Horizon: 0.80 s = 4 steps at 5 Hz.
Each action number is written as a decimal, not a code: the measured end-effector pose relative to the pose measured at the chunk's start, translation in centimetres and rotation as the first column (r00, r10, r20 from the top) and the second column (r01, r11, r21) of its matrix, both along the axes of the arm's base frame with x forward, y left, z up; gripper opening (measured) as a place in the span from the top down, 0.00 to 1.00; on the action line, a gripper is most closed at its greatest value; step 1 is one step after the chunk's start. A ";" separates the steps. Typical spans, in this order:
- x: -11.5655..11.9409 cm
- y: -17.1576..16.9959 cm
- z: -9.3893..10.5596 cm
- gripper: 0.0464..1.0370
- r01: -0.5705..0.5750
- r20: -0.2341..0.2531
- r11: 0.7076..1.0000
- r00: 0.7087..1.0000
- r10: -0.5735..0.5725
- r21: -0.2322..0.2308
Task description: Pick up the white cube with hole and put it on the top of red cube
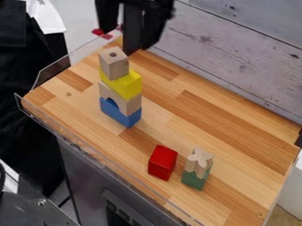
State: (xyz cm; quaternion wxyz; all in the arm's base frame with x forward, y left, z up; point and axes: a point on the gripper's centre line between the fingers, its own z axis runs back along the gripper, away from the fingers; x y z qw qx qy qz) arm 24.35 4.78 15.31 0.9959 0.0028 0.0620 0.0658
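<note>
The black gripper (121,39) hangs at the top edge, just above and behind the tall stack, with its fingers apart. A pale wooden cube with a round hole (114,64) sits on the stack's top, resting on a yellow block (127,84). Under the yellow block come a pale wooden arch block (130,106) and a blue arch block (121,113). The red cube (162,163) stands on the wooden table (203,123) towards the near side, right of the stack, with nothing on top.
A green block (194,179) topped by a pale notched wooden piece (198,162) stands just right of the red cube. A clear guard (97,148) edges the table's near side. A whitish plank wall (236,59) rises behind.
</note>
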 end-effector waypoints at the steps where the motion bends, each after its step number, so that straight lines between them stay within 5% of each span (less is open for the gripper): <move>1: -0.4 1.6 -1.1 0.04 0.007 -0.052 1.000 0.999 -0.008 -0.012; 4: -1.1 2.3 -2.6 0.04 0.049 -0.156 0.997 0.986 -0.056 -0.052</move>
